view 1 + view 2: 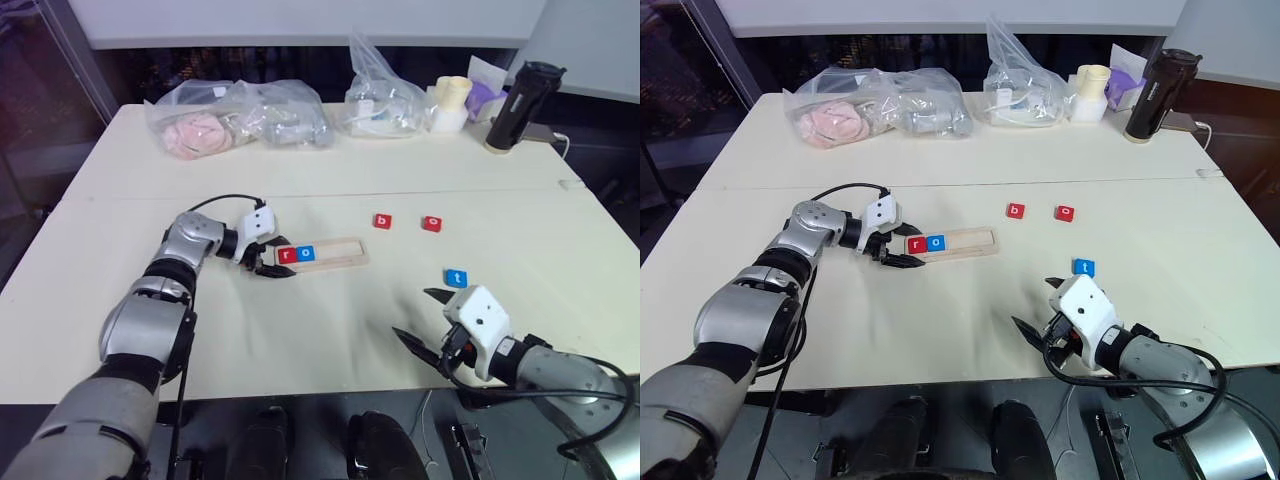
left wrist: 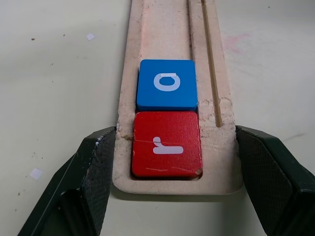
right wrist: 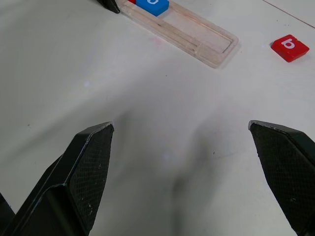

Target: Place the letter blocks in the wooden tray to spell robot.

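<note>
Table (image 1: 300, 340) — tray (image 1: 335, 252); blocks (image 1: 383, 221); bags (image 1: 240, 115)

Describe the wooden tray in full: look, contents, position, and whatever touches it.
The wooden tray is a flat, pale wooden strip with rounded corners, a shallow slot and a thin groove along one long side. It lies flat on the table. A red r block sits at its left end, a blue o block touching it; the rest of the slot is bare. The left gripper clamps the left end, one finger on each long side.
</note>
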